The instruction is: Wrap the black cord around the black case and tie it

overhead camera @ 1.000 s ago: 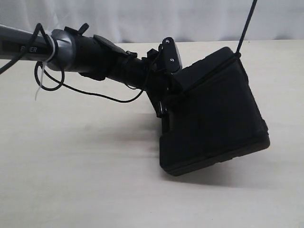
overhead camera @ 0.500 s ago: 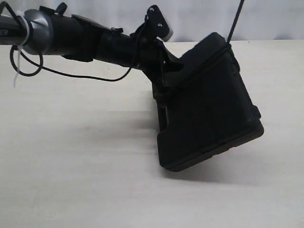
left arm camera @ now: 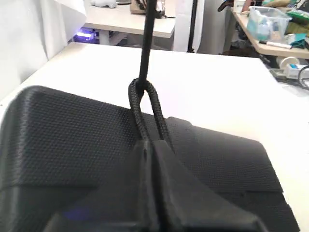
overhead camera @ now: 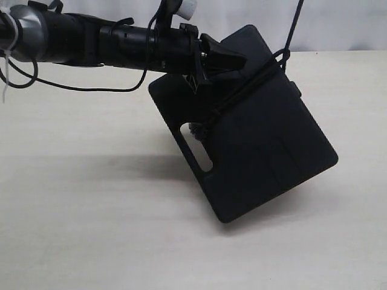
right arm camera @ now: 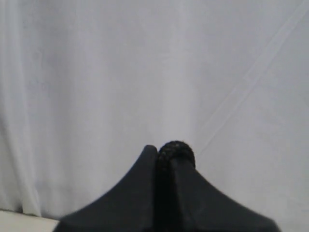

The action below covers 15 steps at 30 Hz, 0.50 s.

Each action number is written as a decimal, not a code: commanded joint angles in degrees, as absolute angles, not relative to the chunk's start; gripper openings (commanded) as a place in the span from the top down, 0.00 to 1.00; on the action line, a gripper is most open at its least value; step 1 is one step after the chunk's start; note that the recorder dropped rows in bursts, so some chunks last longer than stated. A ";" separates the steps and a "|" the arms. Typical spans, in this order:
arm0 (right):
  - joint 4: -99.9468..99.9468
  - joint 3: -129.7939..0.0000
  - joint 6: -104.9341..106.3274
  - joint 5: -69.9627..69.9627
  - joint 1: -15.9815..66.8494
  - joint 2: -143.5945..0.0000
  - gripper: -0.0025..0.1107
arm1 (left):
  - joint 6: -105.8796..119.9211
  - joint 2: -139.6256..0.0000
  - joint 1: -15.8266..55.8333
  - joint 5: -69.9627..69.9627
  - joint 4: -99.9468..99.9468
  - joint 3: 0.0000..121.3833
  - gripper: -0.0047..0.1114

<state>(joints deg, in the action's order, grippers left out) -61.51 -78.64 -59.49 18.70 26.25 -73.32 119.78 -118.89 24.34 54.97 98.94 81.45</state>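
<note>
The black case (overhead camera: 260,151) hangs tilted, its lowest corner at the table and its handle slot (overhead camera: 196,148) facing the camera. The black cord (overhead camera: 245,90) crosses its broad face as a doubled stretch. Its end loop (left arm camera: 145,92) sits at the case's upper edge, and a single taut strand (overhead camera: 294,24) runs through the loop and out of the top of the exterior view. My left gripper (overhead camera: 233,60) (left arm camera: 153,145) is shut empty near the doubled cord against the case (left arm camera: 63,140). My right gripper (right arm camera: 163,154), out of the exterior view, is shut on the cord (right arm camera: 176,150) in front of a white curtain.
The pale table (overhead camera: 91,211) spreads under and around the case. A white curtain (overhead camera: 351,24) backs it. A thin glossy cable (overhead camera: 78,89) droops from the left arm (overhead camera: 72,36). Cluttered tables (left arm camera: 270,29) stand beyond the far edge in the left wrist view.
The left arm has risen and its wrist has rolled, turning the case so its broad face and handle slot now show. The taut strand has shifted slightly left.
</note>
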 commanded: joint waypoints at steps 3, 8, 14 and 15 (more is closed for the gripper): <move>-58.31 -79.58 -53.22 19.56 26.10 -75.34 0.94 | 120.98 -118.35 24.45 48.70 99.95 81.40 0.96; -55.91 -79.58 -50.06 26.17 25.96 -80.67 0.94 | 120.98 -118.35 24.35 48.19 99.95 81.40 0.96; -54.04 -79.58 -47.08 35.16 25.85 -89.38 0.94 | 120.98 -118.35 24.35 47.75 98.98 81.40 0.96; -53.40 -79.58 -45.78 35.43 25.85 -90.73 0.94 | 120.98 -118.35 24.35 47.30 98.45 81.40 0.96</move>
